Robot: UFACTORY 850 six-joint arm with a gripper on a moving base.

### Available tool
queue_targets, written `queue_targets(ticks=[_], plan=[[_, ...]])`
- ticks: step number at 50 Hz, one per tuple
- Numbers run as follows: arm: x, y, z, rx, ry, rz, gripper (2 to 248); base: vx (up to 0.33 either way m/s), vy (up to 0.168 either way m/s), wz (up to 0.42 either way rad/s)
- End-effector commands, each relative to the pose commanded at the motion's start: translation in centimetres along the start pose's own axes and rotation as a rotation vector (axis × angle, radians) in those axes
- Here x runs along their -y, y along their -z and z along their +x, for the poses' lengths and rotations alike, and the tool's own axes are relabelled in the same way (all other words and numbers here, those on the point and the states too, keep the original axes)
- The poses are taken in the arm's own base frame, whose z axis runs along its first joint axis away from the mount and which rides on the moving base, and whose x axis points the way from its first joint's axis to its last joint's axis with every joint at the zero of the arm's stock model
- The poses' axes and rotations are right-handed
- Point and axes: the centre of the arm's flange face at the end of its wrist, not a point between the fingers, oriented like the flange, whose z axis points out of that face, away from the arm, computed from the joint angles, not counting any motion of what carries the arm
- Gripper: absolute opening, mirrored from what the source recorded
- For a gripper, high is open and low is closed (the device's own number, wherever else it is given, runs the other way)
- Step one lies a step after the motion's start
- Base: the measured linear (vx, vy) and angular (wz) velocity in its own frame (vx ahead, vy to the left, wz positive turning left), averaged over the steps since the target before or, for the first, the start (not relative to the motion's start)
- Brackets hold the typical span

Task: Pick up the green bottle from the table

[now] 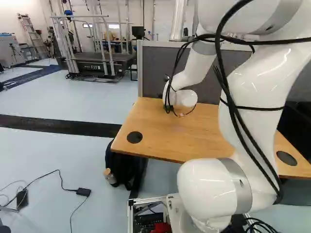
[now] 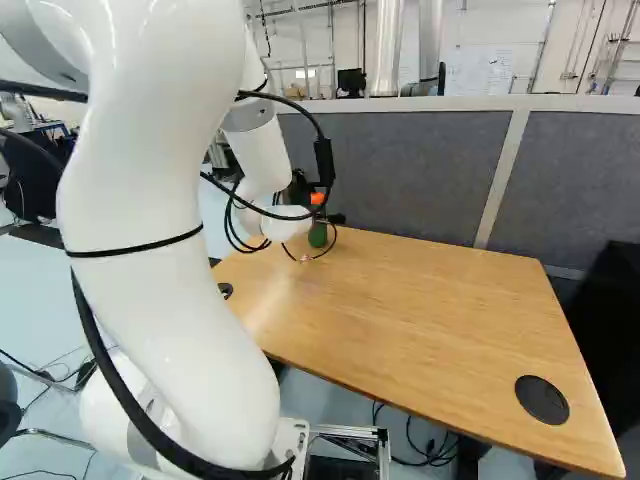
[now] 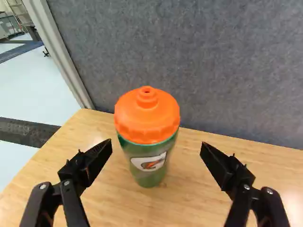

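Beyond my arm's wrist in the right base view, part of my black gripper (image 2: 300, 188) shows near the table's far edge. The wrist view has the gripper (image 3: 156, 148) open, its two fingers wide apart and nothing gripped. Ahead of the opening, the green bottle (image 3: 148, 163) with an orange lid stands upright on the wooden table (image 3: 189, 194), somewhat nearer one finger than the other. The right base view also shows the bottle (image 2: 318, 235), partly hidden by cables and the wrist. In the left base view the arm hides it.
A grey partition (image 2: 400, 170) runs along the table's far edge, close behind the bottle. Black cables (image 2: 325, 160) loop about my wrist. A dark backpack (image 1: 121, 167) stands on the floor by the table's near left corner, and a treadmill frame (image 1: 97, 60) is farther off.
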Motion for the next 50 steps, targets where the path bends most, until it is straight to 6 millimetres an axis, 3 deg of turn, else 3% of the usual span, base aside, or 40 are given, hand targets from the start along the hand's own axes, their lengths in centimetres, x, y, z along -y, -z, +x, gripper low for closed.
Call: queue_targets(ticks=[9, 25, 26, 30, 31, 36, 37, 41, 42, 50], plan=[[0.4, -1.3, 0.5, -0.006, 0.003, 0.007, 247, 0.000, 0.000, 0.000], [0.5, -1.6, 0.6, -0.007, 0.004, 0.009, 239, 0.000, 0.000, 0.000], [0.5, -1.6, 0.6, -0.007, 0.004, 0.009, 173, 0.000, 0.000, 0.000], [0.5, -1.6, 0.6, -0.007, 0.004, 0.009, 173, 0.000, 0.000, 0.000], [0.5, -1.6, 0.6, -0.007, 0.004, 0.009, 104, 0.000, 0.000, 0.000], [0.5, -1.6, 0.6, -0.007, 0.004, 0.009, 104, 0.000, 0.000, 0.000], [0.5, -1.6, 0.6, -0.007, 0.004, 0.009, 37, 0.000, 0.000, 0.000], [0.5, -1.6, 0.6, -0.007, 0.004, 0.009, 37, 0.000, 0.000, 0.000], [0.5, -1.6, 0.6, -0.007, 0.004, 0.009, 21, 0.000, 0.000, 0.000], [0.5, -1.6, 0.6, -0.007, 0.004, 0.009, 21, 0.000, 0.000, 0.000]])
